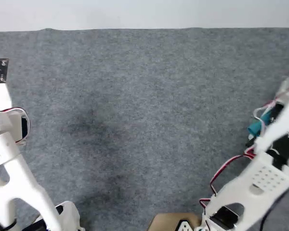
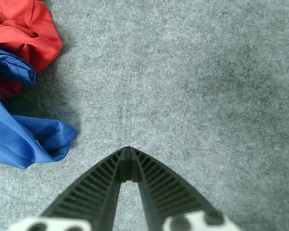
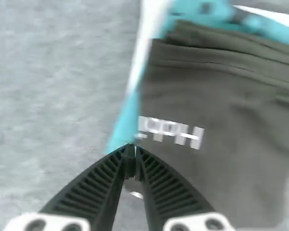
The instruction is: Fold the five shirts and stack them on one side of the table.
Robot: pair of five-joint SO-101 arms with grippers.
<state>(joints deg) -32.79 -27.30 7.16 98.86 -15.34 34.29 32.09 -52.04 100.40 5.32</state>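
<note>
My left gripper [image 2: 130, 155] is shut with nothing in it, its tips high over the grey felt. Beside it lie a crumpled red shirt [image 2: 24, 29] and a crumpled blue shirt [image 2: 19, 134], the blue one partly over the red. My right gripper [image 3: 130, 150] is shut, its tips at the teal hem of a shirt [image 3: 123, 130] lying under a dark grey shirt [image 3: 216, 96] with white print. A white fabric edge [image 3: 144, 43] runs along them. I cannot tell whether the tips pinch cloth. In the high view one white arm [image 1: 14, 178] stands at the lower left and another [image 1: 260, 178] at the lower right.
Grey felt [image 1: 144, 96] covers the table up to a white wall at the back. A tan piece [image 1: 171, 222] pokes in at the front edge between the arms. Red and white wires [image 1: 226, 168] loop off the lower-right arm.
</note>
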